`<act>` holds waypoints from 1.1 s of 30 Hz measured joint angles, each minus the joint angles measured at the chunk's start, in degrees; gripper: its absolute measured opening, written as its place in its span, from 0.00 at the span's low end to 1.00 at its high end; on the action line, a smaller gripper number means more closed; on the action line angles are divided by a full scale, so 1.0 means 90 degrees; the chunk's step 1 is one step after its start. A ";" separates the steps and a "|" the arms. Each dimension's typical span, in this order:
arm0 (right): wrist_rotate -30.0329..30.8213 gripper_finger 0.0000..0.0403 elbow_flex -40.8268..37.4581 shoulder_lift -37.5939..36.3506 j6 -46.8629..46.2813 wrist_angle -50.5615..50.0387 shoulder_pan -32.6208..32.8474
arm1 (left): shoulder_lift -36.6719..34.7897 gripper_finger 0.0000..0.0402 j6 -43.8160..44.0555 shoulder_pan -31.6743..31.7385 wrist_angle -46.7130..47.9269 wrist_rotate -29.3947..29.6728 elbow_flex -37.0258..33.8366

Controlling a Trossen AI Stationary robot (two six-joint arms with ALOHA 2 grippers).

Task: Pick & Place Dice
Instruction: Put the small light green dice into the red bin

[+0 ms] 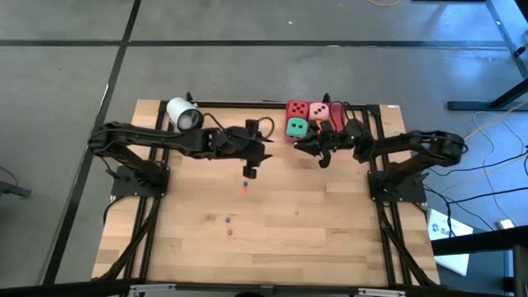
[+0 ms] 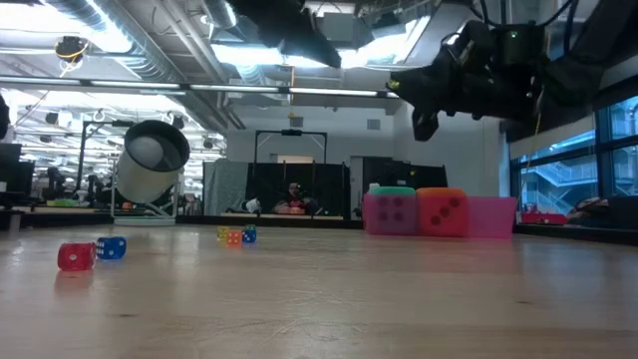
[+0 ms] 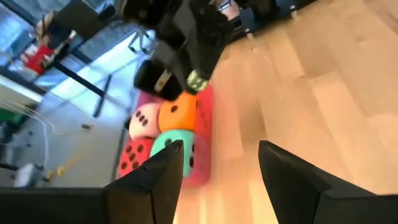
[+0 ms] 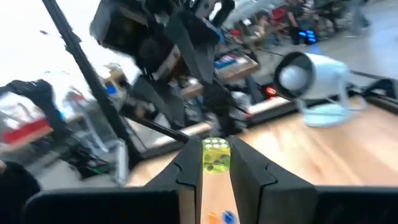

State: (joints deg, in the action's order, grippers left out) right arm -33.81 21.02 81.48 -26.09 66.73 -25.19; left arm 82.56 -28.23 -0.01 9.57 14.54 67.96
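I see the right tool (image 4: 215, 163) pinching a small yellow-green die (image 4: 216, 155) above the tabletop (image 1: 272, 223) near the far edge. The left tool (image 3: 214, 165) hangs open mid-table. Big soft dice (image 1: 307, 119) sit side by side in the red tray (image 3: 204, 143) at the far edge; a white cylinder (image 1: 183, 114) stands toward the far left corner; tiny dice (image 2: 90, 253) lie scattered.

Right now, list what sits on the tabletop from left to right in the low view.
small red die → small blue die → cluster of tiny dice → orange die
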 joint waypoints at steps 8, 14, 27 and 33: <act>0.1836 0.13 0.0000 -0.1364 0.2555 -0.3007 0.0515 | -0.0618 0.48 0.0664 0.0495 -0.0197 -0.0478 -0.0880; 0.3774 0.13 -0.0005 -0.1696 0.4212 -0.3649 0.1414 | -0.0919 0.47 0.0797 0.0637 -0.0708 -0.0481 -0.1496; 0.6034 0.13 -0.0005 -0.1689 0.5603 -0.3912 0.2351 | -0.0917 0.47 0.0754 0.0656 -0.0965 -0.0465 -0.1792; 0.7275 0.13 -0.0005 -0.1711 0.4978 -0.3936 0.2255 | -0.0917 0.46 0.0746 0.0658 -0.0956 -0.0458 -0.1792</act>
State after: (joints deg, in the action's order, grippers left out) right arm 31.67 20.97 66.08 18.71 31.31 -4.89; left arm 74.30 -21.51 5.91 0.97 10.41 51.83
